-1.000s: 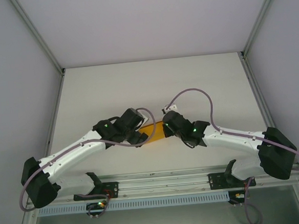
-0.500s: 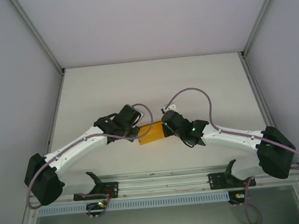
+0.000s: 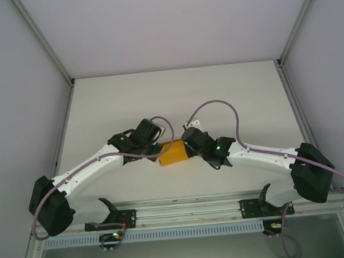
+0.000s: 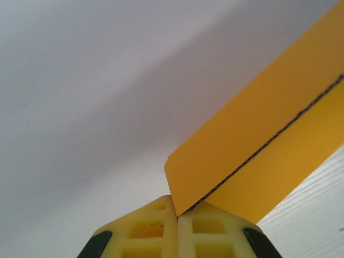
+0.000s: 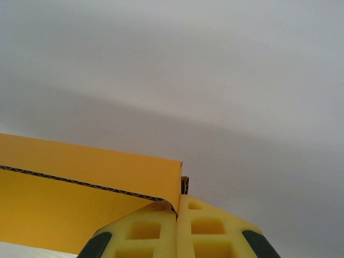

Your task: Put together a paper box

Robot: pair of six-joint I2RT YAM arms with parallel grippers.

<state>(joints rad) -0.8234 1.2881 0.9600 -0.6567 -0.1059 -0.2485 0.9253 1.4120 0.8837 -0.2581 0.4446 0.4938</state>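
Item under inspection: the paper box (image 3: pixel 174 153), an orange-yellow card piece, plain and unmarked. From above, it is lying just beyond the aluminium rail (image 3: pixel 189 209) at the table's near edge, a little left of the rail's midpoint. Its long side is slanting slightly against the rail's line, so the left end is sitting nearer the rail than the right. Whether the box is resting on the table or hanging just above it cannot be told.

The left gripper (image 3: pixel 156 152) is meeting the box's left end, beyond the rail's left half. In the left wrist view its yellow fingers (image 4: pixel 145 231) are pressing together with no gap and are pinching a corner of the card between them. A corrugated cut edge is running away from the grip, up and to the right, with an orange panel lying on either side of it.

The right gripper (image 3: pixel 190 151) is meeting the box's right end, beyond the rail's midpoint. In the right wrist view its fingers are likewise closing fully on the card — the corner of a folded panel is sitting clamped at the fingertips, and the rest of the card is extending to the left.

Both arms are angling inward from the rail toward the box.
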